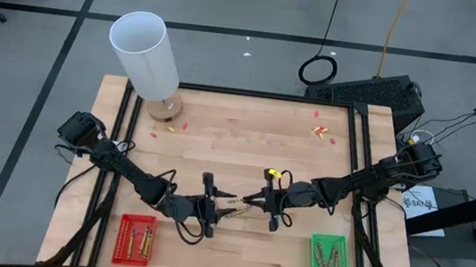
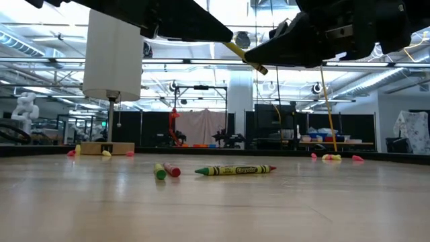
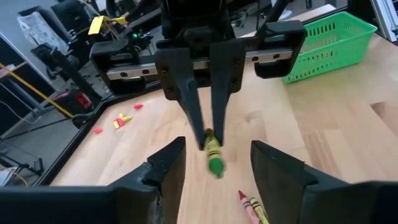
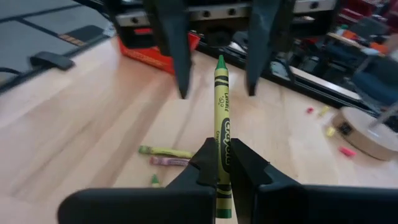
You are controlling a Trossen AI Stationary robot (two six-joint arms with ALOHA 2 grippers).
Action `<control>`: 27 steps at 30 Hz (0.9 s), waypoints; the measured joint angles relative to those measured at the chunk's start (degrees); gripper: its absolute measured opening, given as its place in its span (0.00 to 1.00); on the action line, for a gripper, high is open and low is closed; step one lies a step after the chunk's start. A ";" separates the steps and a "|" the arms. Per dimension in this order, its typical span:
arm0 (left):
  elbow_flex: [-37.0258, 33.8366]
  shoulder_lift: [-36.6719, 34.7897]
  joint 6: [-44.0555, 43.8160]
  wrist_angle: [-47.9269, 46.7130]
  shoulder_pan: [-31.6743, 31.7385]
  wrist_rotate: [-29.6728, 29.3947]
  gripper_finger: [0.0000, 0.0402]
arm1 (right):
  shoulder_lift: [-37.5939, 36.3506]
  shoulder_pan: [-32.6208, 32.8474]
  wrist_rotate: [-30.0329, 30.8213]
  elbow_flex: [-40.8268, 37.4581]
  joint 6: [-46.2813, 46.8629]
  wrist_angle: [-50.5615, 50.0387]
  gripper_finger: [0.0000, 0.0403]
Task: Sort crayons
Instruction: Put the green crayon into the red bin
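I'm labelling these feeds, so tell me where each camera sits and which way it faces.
High view: overhead, straight down on the table; both arms show.
Low view: at tabletop height, level across; arms overhead.
Left wrist view: on the left arm, facing the right gripper; open left jaws in front.
Right wrist view: on the right arm, facing the left gripper.
Shared: both wrist views show the green crayon the right gripper holds.

The high view looks straight down on the whole worktop from well above. The low view sits at worktop level and faces level across the worktop into the room behind. Each wrist view looks forward, close in, past its own arm's fingers. The two wrist views face each other: each shows the opposite gripper. All four views share the worktop's middle, where the green crayon is held.
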 joint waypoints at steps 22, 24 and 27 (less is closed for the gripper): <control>-0.04 -0.07 -0.04 3.23 0.75 4.86 0.23 | 0.00 -0.13 -3.02 0.02 -0.13 2.42 0.01; -0.04 -0.07 -0.09 2.91 1.06 5.11 0.21 | 0.00 -0.13 -3.04 0.02 -0.13 2.42 0.01; -0.04 -0.07 -1.03 2.88 1.64 5.10 0.18 | 0.00 -0.13 -3.04 0.02 -0.13 2.42 0.01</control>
